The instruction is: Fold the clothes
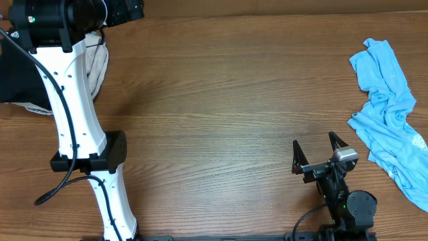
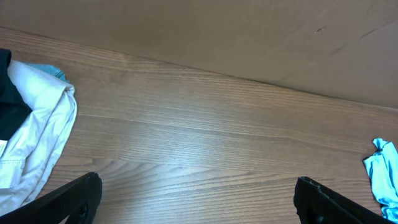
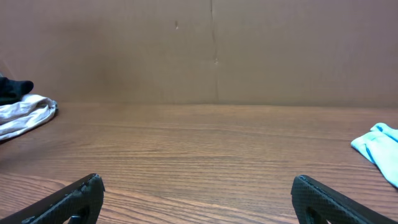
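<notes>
Two arms and two hands over one wooden surface (image 1: 214, 100), backed by a brown board wall (image 3: 211, 50); at least four garments are counted, none folded.

Garments: one light blue garment (image 1: 391, 114), crumpled in a long heap at the right edge of the surface; one white garment (image 1: 99, 63), bunched at the far left; one blue garment, peeking out from under the white one; one dark garment (image 1: 17, 80), lying against the white one at the left border, its full outline cut off by the frame.

Right hand (image 1: 315, 148): low at the near edge of the surface, its two fingers spread wide with only bare wood between them; the light blue garment lies to its right and farther back, well apart from both fingers; in the right wrist view it appears only at the right margin.

Left hand (image 2: 198, 182): carried at the far left end of the surface, fingers likewise spread wide and holding nothing; the white garment lies to the left of the left finger (image 2: 78, 196), well below it; cloth and finger do not touch; the light blue garment shows small at the far right of the left wrist view, well apart from this hand.
</notes>
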`<state>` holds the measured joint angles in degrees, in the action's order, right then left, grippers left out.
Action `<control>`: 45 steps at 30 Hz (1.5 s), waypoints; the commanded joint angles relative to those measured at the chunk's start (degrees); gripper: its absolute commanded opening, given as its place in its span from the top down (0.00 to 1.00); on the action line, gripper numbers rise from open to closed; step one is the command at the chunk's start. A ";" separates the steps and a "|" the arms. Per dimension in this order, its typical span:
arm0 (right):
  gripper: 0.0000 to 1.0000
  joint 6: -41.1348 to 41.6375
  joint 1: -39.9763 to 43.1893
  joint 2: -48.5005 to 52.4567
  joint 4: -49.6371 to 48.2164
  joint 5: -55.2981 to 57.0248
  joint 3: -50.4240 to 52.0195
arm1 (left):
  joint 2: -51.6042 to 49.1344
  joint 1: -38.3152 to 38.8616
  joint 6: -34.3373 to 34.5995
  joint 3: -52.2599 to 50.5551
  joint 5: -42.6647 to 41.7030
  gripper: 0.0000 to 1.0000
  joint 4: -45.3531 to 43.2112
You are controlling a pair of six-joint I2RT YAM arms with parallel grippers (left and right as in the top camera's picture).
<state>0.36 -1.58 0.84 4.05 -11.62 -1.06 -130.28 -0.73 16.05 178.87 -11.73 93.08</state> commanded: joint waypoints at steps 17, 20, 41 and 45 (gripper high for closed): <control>0.00 -0.20 -0.28 -0.68 -0.44 -0.04 0.61 | 35.71 0.04 -4.17 -67.10 3.37 0.00 -44.76; 0.00 -0.20 -0.28 -0.68 -0.44 -0.04 0.61 | 45.90 0.02 -6.84 -84.91 3.39 0.00 -56.35; 0.00 -0.20 -0.28 -0.68 -0.44 -0.04 0.61 | 109.13 -0.02 -14.78 -155.27 6.38 0.00 -84.63; 0.00 -0.20 -0.28 -0.68 -0.44 -0.04 0.61 | 117.70 -0.04 -14.56 -162.38 6.36 0.00 -85.66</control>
<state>0.23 -1.58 0.84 4.01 -11.64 -1.04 -16.99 -0.73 2.55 20.58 -6.33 8.23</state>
